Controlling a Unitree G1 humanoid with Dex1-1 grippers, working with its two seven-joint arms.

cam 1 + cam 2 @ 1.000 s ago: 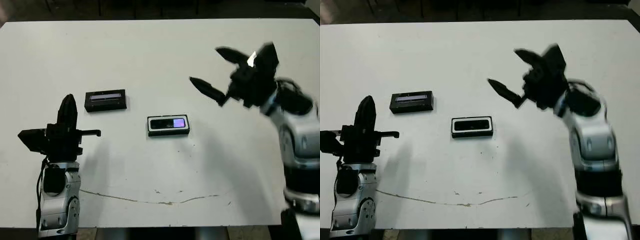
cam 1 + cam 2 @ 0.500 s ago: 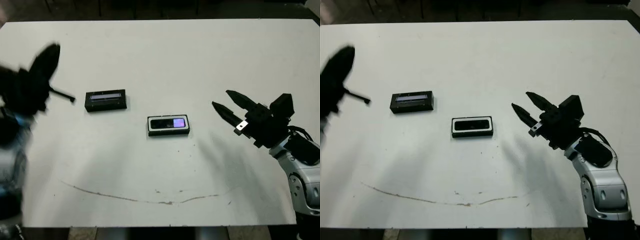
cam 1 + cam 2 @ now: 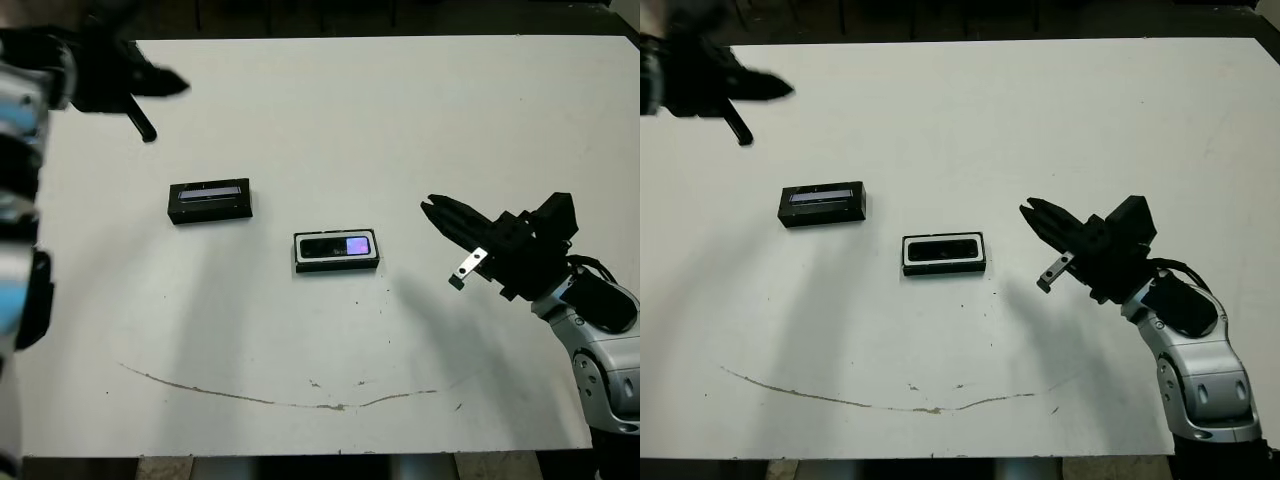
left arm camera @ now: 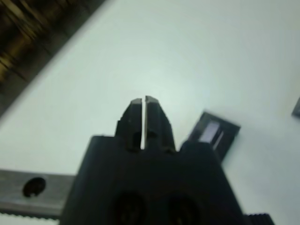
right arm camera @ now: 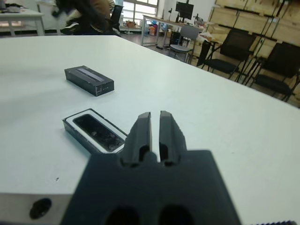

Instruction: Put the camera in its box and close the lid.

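No readable text, labels, brand marks, numbers or signs anywhere, markings too small and blurred

White desk (image 3: pixel 400 120) and the room behind it

A thin brownish wavy line (image 3: pixel 300 398) runs along the desk's near part. Beyond the far edge stand dark chairs (image 5: pixel 234 58), another white table (image 5: pixel 21 21), stacked wooden crates (image 5: pixel 262 21) and bright windows (image 5: pixel 147 8).

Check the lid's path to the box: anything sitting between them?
Nothing visible. The lid lies apart from the box, with only bare table between them. The camera already sits in the box. Neither the left gripper nor the right gripper is over that gap.
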